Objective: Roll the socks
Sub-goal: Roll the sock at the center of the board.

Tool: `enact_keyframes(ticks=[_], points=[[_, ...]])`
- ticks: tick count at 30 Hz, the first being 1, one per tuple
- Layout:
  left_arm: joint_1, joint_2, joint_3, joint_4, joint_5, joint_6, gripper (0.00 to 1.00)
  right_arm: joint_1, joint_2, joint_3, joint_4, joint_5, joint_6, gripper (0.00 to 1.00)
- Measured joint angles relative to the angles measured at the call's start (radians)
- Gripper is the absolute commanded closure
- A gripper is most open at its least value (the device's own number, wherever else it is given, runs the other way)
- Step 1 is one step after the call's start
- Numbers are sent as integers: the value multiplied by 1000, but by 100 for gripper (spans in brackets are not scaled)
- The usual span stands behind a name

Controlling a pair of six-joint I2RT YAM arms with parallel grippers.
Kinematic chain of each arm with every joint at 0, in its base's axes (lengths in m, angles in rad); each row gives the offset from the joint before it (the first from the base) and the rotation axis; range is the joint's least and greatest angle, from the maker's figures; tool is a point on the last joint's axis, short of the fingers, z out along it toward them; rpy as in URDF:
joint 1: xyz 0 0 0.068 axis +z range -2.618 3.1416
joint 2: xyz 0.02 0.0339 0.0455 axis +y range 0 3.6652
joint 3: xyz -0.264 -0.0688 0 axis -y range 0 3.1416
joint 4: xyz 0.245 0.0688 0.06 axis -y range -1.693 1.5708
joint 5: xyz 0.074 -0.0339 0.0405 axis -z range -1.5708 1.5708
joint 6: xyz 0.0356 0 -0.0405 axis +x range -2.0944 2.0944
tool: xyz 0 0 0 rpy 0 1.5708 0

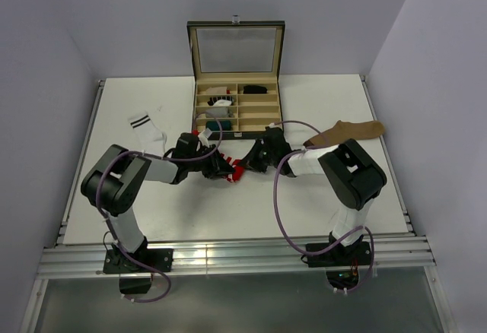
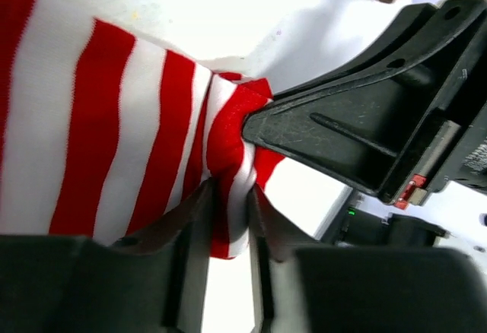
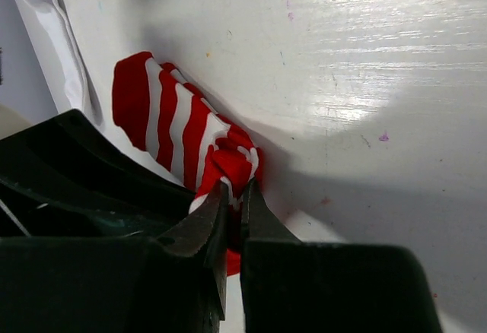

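The red-and-white striped sock (image 1: 235,171) lies bunched on the white table between my two grippers. My left gripper (image 1: 220,166) comes in from the left. In the left wrist view its fingers (image 2: 190,226) stand narrowly apart on either side of a fold of the sock (image 2: 99,120) that fills the gap. My right gripper (image 1: 252,160) (image 3: 237,190) is shut on a twisted red end of the same sock (image 3: 167,112). A white sock (image 1: 149,131) with two dark cuff stripes lies flat at the left. A tan-brown sock (image 1: 351,130) lies at the right, beside my right arm.
A black box (image 1: 236,109) with its glass lid raised stands at the back middle, and small rolled bundles sit in its compartments. The table's near edge (image 1: 228,240) runs just ahead of the arm bases. Purple cables loop over both arms.
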Motion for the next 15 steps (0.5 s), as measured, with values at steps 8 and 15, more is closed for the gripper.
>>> enact_keyframes(ticks=[8,15], points=[[-23,-158,14,-249,-188,156,45,15,-10,51,-109,35,-42,100],[-173,-322,35,-359,-486,338,36,24,-18,93,-207,60,-66,100]])
